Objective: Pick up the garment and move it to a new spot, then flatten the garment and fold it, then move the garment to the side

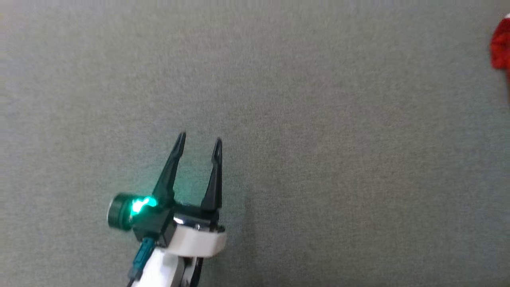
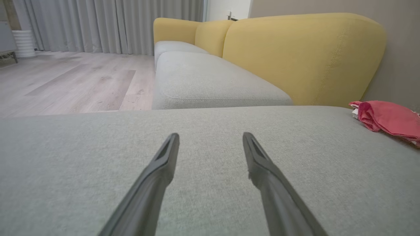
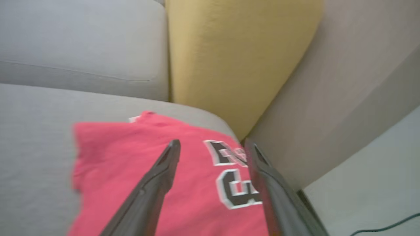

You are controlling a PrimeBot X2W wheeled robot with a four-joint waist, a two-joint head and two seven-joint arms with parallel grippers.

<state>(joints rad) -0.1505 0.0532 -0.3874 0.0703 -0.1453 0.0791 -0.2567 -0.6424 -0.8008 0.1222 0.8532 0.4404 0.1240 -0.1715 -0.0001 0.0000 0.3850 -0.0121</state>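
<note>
Nearest, the left gripper (image 1: pixel 199 139) hovered over the grey cushion (image 1: pixel 338 131) with bare cloth all round it. Its jaws stood apart with nothing between them, and a green light (image 1: pixel 141 205) glowed on its body. In the left wrist view its two dark fingers (image 2: pixel 154 183) lay low and pointed across the cushion toward its far edge. Whether they touched the cloth could not be told.

The right gripper (image 3: pixel 213 142) hung above the garment (image 3: pixel 115 157), its jaws also apart and gripping nothing. The red cloth lay beneath the two fingers, though that view was somewhat blurred. The garment, a red top with black letters (image 3: pixel 234 190) edged in white, lay at the cushion's far right corner, well apart from the left gripper. Its printed side faced up, and a bit of white showed at its far edge. Its right side reached the cushion's rounded corner.

Just beyond that corner stood the yellow backrest (image 2: pixel 295 55), with a beige wall (image 3: pixel 344 82) beside it. A thin dark cable (image 3: pixel 387 226) lay on the floor (image 3: pixel 377 170) below the wall. Farther off, a second grey seat (image 2: pixel 210 78) ran along the backrest. Past it the floor showed pale wooden boards, and grey curtains (image 2: pixel 115 23) hung at the back of the room.
</note>
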